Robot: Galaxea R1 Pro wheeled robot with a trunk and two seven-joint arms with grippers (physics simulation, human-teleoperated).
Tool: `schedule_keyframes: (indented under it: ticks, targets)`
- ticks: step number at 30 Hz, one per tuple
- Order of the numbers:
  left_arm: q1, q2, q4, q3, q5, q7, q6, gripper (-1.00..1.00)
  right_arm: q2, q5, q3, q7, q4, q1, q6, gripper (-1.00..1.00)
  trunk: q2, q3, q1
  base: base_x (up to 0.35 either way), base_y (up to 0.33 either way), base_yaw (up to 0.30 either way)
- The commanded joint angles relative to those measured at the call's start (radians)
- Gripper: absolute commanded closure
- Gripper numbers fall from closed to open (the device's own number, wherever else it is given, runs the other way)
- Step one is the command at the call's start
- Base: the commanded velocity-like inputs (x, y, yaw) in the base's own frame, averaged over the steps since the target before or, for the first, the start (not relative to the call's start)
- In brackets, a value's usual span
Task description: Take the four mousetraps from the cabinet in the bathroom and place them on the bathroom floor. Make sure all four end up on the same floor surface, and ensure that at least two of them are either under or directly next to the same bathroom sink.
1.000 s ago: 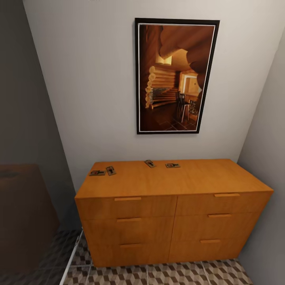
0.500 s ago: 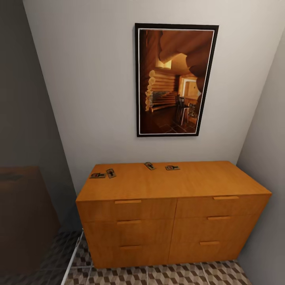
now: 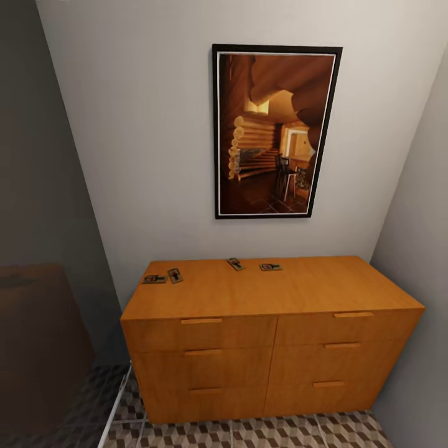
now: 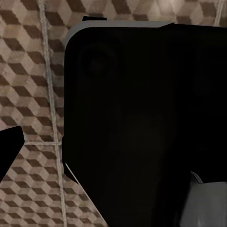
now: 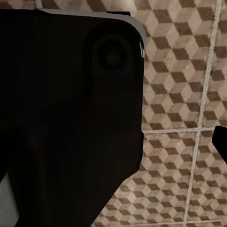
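Cube-tiled bathroom floor (image 3: 249, 432) partly cut off below cabinet (image 3: 267, 348), four mousetraps (image 3: 235, 264) atop

Head view: looking forward and slightly down from a raised spot at middling distance, facing the cabinet (image 3: 267, 336) against the wall, its top lying across the lower half of the frame and a framed picture (image 3: 275, 130) hanging in the upper centre.
Left wrist view: pointing straight down, close above the bathroom floor (image 4: 28, 85), with a dark robot part (image 4: 146, 123) covering the centre and right of the frame.
Right wrist view: also pointing down at close range, a dark robot part covering the left of the frame.
Shared ground: all three are showing the cube-patterned tiles, which are appearing along the bottom edge of the head view.
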Motion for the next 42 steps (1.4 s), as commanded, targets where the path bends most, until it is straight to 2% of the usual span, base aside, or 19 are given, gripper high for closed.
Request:
schedule_keyframes:
  ticks: [1,42]
  targets:
    - [0.000,0.000,0.000,0.001,0.006,-0.001,-0.002,-1.00,0.000,0.001,0.001,-0.001,0.000,0.000,-0.003,-1.00,0.007,0.002,-0.004,0.000,0.000,0.000]
    - [0.000,0.001,0.000,0.001,0.008,-0.001,-0.002,-1.00,0.002,-0.002,-0.003,-0.001,0.000,0.000,-0.001,-1.00,0.294,0.131,-0.161,0.000,0.000,0.000]
